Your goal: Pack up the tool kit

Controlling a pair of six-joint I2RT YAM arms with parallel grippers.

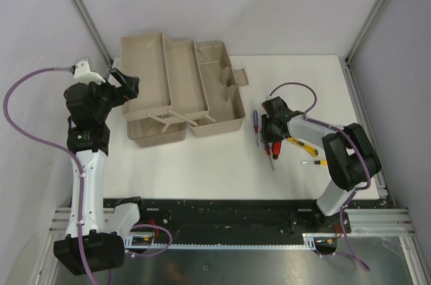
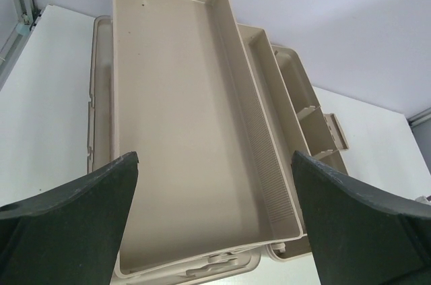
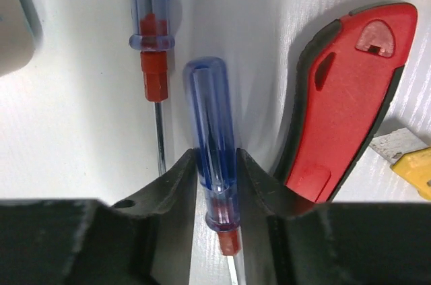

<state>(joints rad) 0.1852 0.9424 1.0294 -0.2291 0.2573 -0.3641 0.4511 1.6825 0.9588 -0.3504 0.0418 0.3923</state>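
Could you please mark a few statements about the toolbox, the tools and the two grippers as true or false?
1. The right gripper has its jaws shut on a blue-handled screwdriver. True.
2. The left gripper holds pliers. False: its jaws are open and empty, facing the top tray.
3. The toolbox is closed. False: it stands open with its trays swung out.
4. A second blue-handled screwdriver lies free on the table. True.
5. The red-handled tool lies in the top tray. False: it lies on the table beside the gripped screwdriver.
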